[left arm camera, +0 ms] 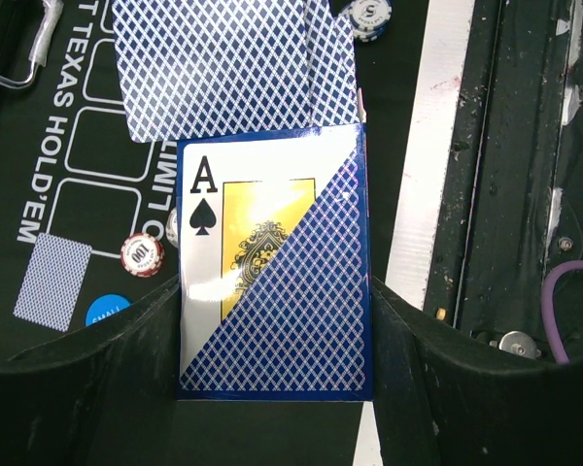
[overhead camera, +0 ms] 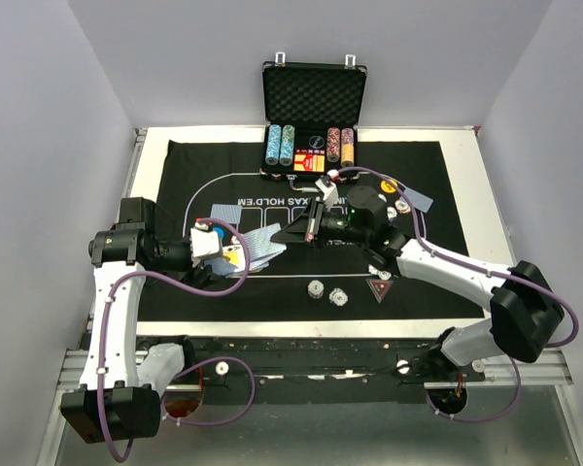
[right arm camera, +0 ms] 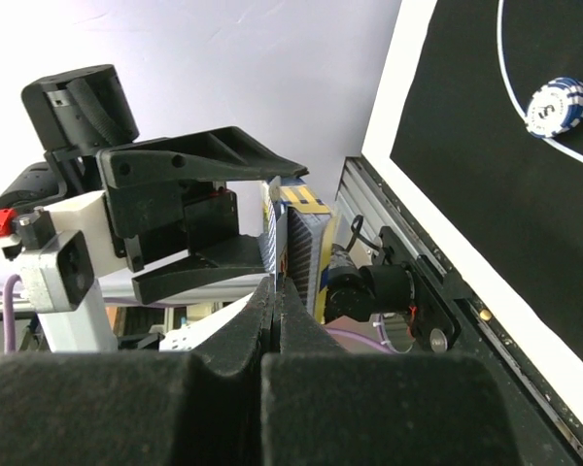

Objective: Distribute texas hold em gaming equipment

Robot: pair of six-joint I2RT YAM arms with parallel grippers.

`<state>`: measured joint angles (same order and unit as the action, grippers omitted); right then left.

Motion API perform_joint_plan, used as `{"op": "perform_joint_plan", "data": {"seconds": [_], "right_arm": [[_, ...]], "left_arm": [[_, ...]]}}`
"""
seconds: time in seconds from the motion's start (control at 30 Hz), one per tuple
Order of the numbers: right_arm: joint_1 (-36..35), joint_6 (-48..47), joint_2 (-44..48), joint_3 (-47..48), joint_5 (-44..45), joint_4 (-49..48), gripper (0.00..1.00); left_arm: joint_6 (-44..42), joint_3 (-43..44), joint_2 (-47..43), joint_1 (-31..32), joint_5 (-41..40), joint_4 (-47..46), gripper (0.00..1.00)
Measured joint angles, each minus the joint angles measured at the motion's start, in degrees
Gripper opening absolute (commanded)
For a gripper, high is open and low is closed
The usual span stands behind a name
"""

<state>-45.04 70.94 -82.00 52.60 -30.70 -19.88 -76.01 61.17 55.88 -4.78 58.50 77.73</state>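
Observation:
My left gripper [left arm camera: 274, 286] is shut on a card pack [left arm camera: 272, 243] printed with an ace of spades and a blue lattice. Several blue-backed playing cards [left arm camera: 228, 68] fan out of its far end. In the top view my right gripper [overhead camera: 293, 233] reaches left to that fan [overhead camera: 262, 245]. In the right wrist view its jaws [right arm camera: 277, 286] are pressed together on the thin edge of one card [right arm camera: 275, 233]. Two striped chips [overhead camera: 316, 288] [overhead camera: 338, 296] and a red triangular marker [overhead camera: 379, 289] lie on the mat's near side. A single card [overhead camera: 420, 199] lies at the right.
The open black case [overhead camera: 314, 97] with chip rows stands at the back edge of the black mat [overhead camera: 204, 165]. Beneath the left gripper lie a red-white chip [left arm camera: 143, 254], a single card [left arm camera: 51, 282] and a blue button [left arm camera: 107, 309]. A blue chip [right arm camera: 557, 105] rests on the mat's line.

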Motion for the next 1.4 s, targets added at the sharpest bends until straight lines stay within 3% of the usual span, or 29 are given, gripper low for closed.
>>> {"op": "perform_joint_plan", "data": {"seconds": [0.67, 1.07, 1.4], "right_arm": [[-0.39, 2.93, 1.42, -6.69, 1.29, -4.68, 0.02], [-0.79, 5.33, 0.96, -7.69, -0.20, -8.68, 0.34], [-0.79, 4.66, 0.90, -7.72, -0.42, -8.04, 0.37]], "left_arm": [[0.42, 0.31, 0.00, 0.00, 0.09, 0.00, 0.47], [0.66, 0.33, 0.00, 0.02, 0.76, -0.52, 0.47], [0.68, 0.33, 0.00, 0.00, 0.96, -0.72, 0.47]]}}
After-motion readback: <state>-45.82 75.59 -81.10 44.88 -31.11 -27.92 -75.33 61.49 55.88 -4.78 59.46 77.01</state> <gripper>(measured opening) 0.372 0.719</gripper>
